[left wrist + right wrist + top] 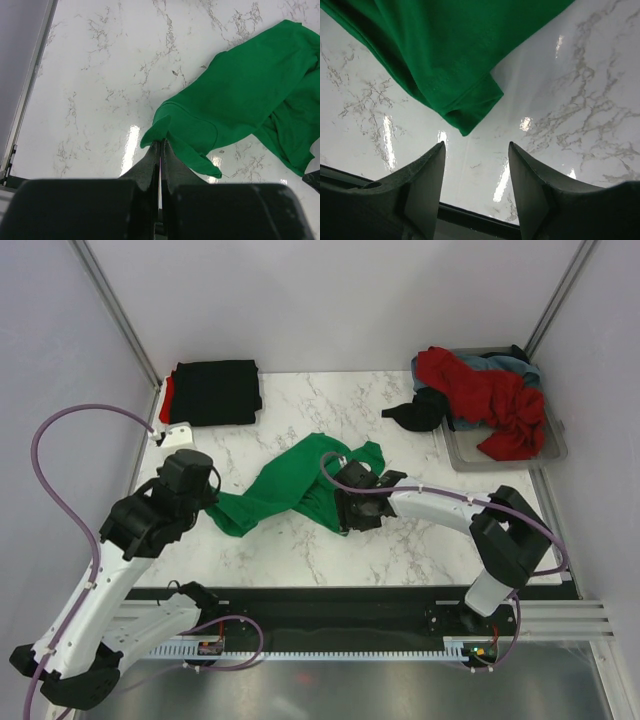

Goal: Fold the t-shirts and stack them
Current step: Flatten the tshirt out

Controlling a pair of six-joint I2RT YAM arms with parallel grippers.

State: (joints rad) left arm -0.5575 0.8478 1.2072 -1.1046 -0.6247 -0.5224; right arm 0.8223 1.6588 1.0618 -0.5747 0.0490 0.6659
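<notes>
**Two arms at one green t-shirt on a marble worktop**

One white worktop [300, 555] with grey marble veining fills the scene. It is glossy enough to throw back bright streaks of light. Plain pale walls [320, 300] close it in at 9, 12 and 3 o'clock, with slim metal frame posts [115, 305] at the far corners.

At the centre lies the green t-shirt [290, 485], pulled into a twisted, rumpled band. In the top view its long axis runs from 8 o'clock to 2 o'clock, with the broader end at 2 o'clock.

The left end effector [160, 150] is pressed together on a corner of the cloth at the 8 o'clock end. The right end effector [476, 150] is spread with nothing between its fingers. It sits low over the worktop beside the shirt's middle, and a folded hem lies just ahead of its tips.

At 11 o'clock a folded black t-shirt [215, 392] lies flat and square, with a red layer [166, 396] showing along its left edge.

At 1 o'clock a grey tray [557, 448] holds a crumpled red t-shirt [490, 395] on a grey-blue t-shirt [497, 363]. Another black garment [418, 413] spills over the tray's left rim onto the worktop.
</notes>
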